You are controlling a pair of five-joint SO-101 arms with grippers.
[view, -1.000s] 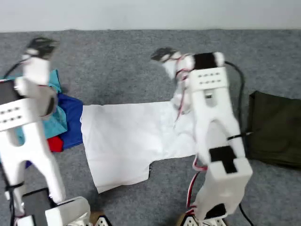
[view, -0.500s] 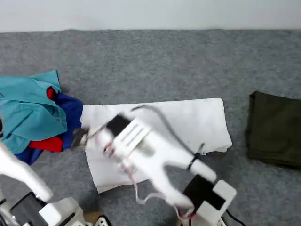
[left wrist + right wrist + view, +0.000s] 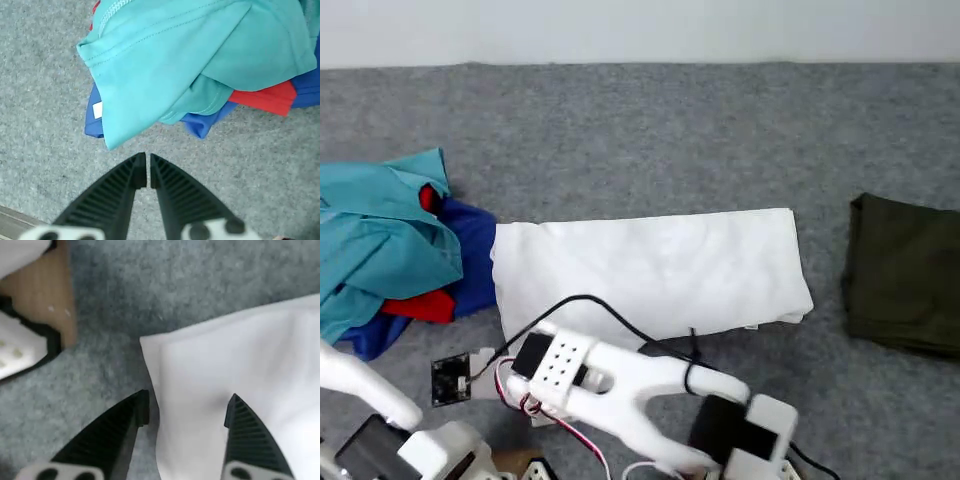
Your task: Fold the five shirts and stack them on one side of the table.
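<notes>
1. White shirt (image 3: 650,265): folded into a wide band, lying flat at the middle of the grey counter (image 3: 650,130). Its near left part is under the right arm. The visible outline matches 0.5 s ago.
2. Right arm (image 3: 620,380): 1.0 s ago it stood upright over the white shirt's far right end, and 0.5 s ago it was sweeping across the shirt. It now lies low along the near edge, stretched toward the left.
3. Right fingers (image 3: 112,435): apart, straddling the white shirt's near corner. 1 is over grey counter, the other over white cloth.
4. Left arm (image 3: 360,385): 1.0 s ago it stood upright over the pile; it is now drawn back to the near left corner.
5. Left fingers (image 3: 117,192): together with nothing between them, above bare counter just beside the pile's edge.
6. Pile of 3 at the left, crumpled: teal shirt (image 3: 380,240) on top, red shirt (image 3: 420,305) and blue shirt (image 3: 475,250) beneath. The blue shirt meets the white shirt's left edge.
7. Dark green shirt (image 3: 905,275): folded, at the right side, apart from the white shirt.
</notes>
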